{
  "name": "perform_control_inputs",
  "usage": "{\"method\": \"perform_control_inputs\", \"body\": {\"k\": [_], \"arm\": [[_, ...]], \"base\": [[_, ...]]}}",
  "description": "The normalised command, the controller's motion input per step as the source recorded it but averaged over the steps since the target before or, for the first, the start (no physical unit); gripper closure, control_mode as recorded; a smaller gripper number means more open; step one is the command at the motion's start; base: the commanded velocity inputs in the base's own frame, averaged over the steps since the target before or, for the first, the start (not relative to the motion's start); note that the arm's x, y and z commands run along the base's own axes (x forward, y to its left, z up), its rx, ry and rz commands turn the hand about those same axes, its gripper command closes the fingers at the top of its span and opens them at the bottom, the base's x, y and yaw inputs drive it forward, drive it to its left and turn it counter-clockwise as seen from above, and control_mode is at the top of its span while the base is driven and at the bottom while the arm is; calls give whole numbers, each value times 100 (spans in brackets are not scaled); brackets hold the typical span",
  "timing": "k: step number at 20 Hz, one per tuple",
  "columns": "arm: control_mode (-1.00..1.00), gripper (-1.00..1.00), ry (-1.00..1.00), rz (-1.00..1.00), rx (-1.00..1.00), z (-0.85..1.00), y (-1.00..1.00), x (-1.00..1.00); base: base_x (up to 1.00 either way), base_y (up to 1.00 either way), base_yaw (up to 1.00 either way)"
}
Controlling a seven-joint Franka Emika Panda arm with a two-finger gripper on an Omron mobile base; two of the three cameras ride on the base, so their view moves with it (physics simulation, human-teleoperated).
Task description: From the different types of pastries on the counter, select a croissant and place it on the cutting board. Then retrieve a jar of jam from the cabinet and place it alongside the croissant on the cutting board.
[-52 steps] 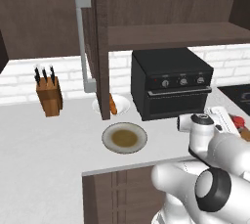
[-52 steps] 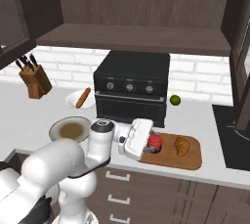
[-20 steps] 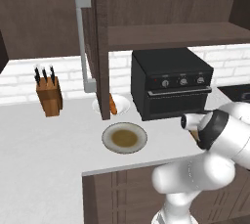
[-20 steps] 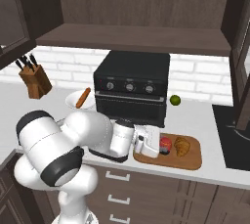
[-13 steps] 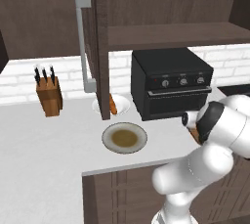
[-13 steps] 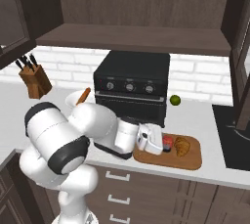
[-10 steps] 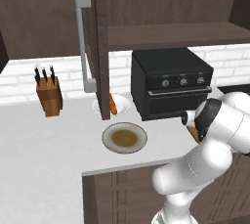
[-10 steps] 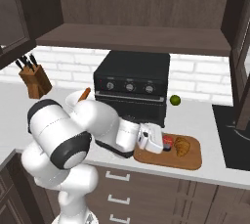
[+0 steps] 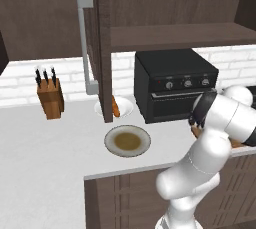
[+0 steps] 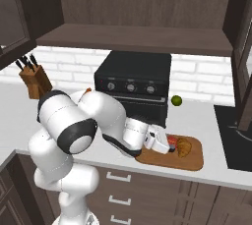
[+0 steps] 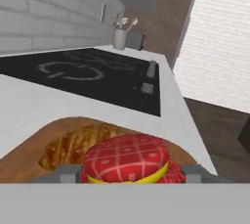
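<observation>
The red jar of jam [image 11: 128, 158], with its checked lid, sits between the fingertips of my gripper [image 11: 129, 171], which is shut on it. In the right base view the gripper [image 10: 165, 143] holds the jar [image 10: 172, 143] low over the left part of the orange-brown cutting board [image 10: 192, 160]. The golden-brown croissant [image 10: 184, 147] lies on the board just right of the jar, and it shows close behind the jar in the hand view [image 11: 78, 144]. Whether the jar rests on the board I cannot tell. A long narrow pastry [image 9: 116, 107] lies on a white dish beside the open cabinet door [image 9: 102, 48].
The black oven [image 10: 133, 89] stands right behind the board, with a green lime [image 10: 176, 101] to its right. A beige plate [image 9: 127, 140] and a knife block [image 9: 50, 98] stand further left on the counter [image 9: 40, 153]. A black cooktop [image 11: 93, 76] lies beyond the board.
My arm has swung right and carried the jar from beside the board's left edge to low over it, next to the croissant. In the last half second it still moves.
</observation>
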Motion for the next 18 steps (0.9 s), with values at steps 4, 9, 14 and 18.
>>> {"method": "perform_control_inputs", "body": {"k": [4, 9, 14, 18], "arm": [[-100, 100, -16, 0, 0, -48, 2, 7], [-100, 100, -18, 0, 0, -48, 9, 2], [-100, 100, -20, 0, -5, -53, 26, 0], [-100, -100, -21, 0, -8, -54, 37, -18]], "base": [[0, 0, 0], [0, 0, 0], [0, 0, 0], [0, 0, 0]]}}
